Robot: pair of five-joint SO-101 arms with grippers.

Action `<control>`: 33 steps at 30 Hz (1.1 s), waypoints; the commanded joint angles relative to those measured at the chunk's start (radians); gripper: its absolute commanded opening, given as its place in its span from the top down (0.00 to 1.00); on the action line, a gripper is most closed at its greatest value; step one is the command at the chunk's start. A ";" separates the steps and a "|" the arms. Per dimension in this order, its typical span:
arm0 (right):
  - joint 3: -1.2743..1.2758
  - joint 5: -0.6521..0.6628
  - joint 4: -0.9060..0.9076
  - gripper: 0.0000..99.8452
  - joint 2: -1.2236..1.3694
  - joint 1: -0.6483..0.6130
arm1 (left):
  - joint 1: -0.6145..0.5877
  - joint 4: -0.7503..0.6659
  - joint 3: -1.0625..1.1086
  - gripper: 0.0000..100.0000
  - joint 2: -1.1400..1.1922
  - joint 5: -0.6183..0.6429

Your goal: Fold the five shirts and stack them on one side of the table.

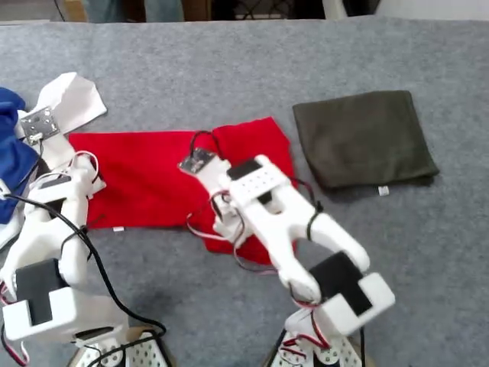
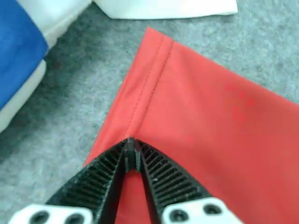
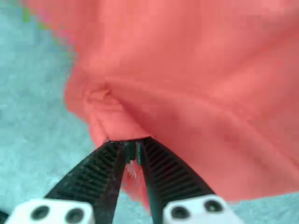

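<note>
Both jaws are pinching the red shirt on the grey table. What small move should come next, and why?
Probably lift both pinched spots slightly together to begin a fold: the left arm's jaws and the right arm's jaws are shut on the red fabric shirt, which lies spread out.

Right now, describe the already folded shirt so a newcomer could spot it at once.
On the grey felt table, look right of the spread red cloth shirt in the middle. The dark olive shirt lies alone there, the only neat folded rectangle.
</note>
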 commanded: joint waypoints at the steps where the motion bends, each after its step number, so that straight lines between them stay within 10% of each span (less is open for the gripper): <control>1: 0.070 0.006 0.002 0.99 -0.085 -0.051 | -0.004 -0.017 -0.051 0.97 -0.005 0.009; 15: -0.176 0.064 0.132 0.99 -0.226 0.061 | -0.004 0.006 -0.064 0.97 -0.012 0.008; 21: -0.539 0.068 0.000 0.99 -0.116 0.235 | -0.022 0.367 -0.289 0.97 -0.172 0.012; 33: -1.036 -0.038 -0.173 0.99 0.578 0.319 | 0.085 0.052 -0.278 0.97 0.143 -0.028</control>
